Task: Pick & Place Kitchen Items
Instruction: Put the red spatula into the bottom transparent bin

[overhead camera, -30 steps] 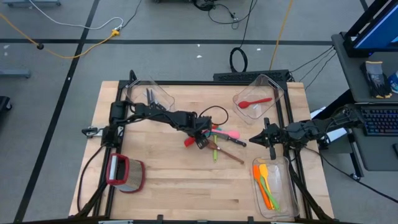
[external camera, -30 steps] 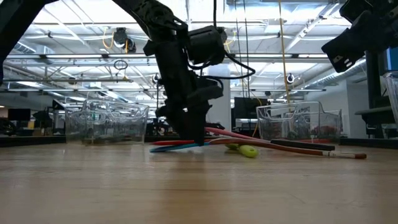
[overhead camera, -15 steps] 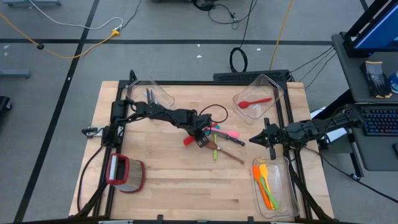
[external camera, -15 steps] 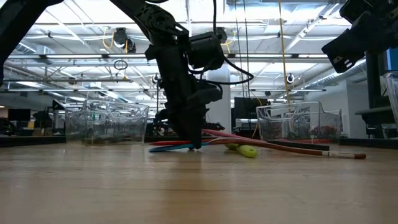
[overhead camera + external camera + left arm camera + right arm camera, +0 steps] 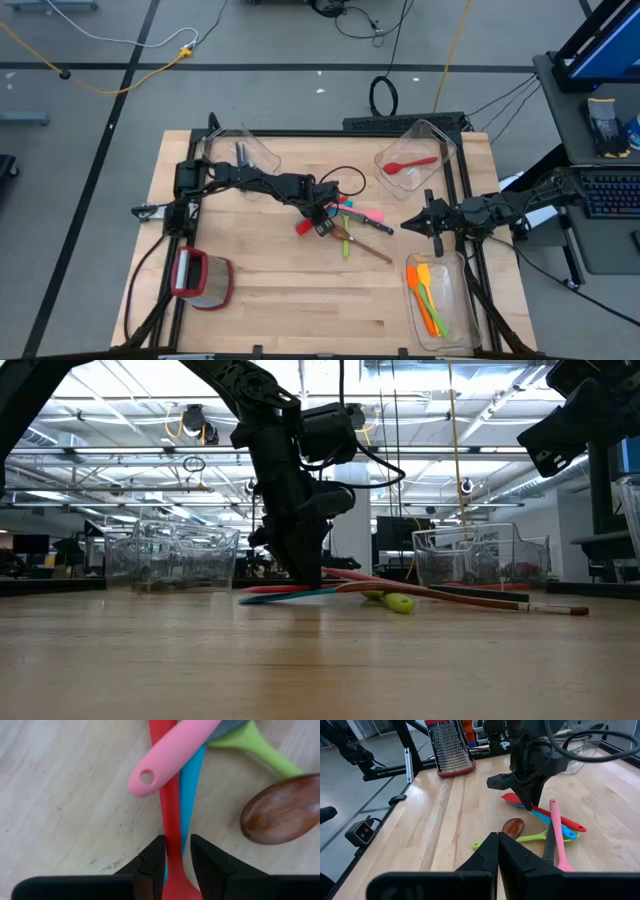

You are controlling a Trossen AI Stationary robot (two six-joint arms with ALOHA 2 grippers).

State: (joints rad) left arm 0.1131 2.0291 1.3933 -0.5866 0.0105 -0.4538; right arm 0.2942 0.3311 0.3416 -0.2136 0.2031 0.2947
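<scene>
The left gripper's fingers (image 5: 152,865) are around the red utensil (image 5: 167,815), with a blue one (image 5: 190,795) pressed alongside.

From above, the left gripper (image 5: 322,222) works the loose pile at the table's (image 5: 260,290) middle; the far-right bin (image 5: 440,150) holds a red spoon (image 5: 408,164), the near-right bin (image 5: 455,325) orange and green pieces, so sorting looks partly done.

At table level, pink (image 5: 380,580), green (image 5: 398,601) and a wooden-handled piece (image 5: 490,601) remain, crossing the red one.

The right gripper (image 5: 498,851) waits clenched and empty; a grater (image 5: 449,747) stands far off.
</scene>
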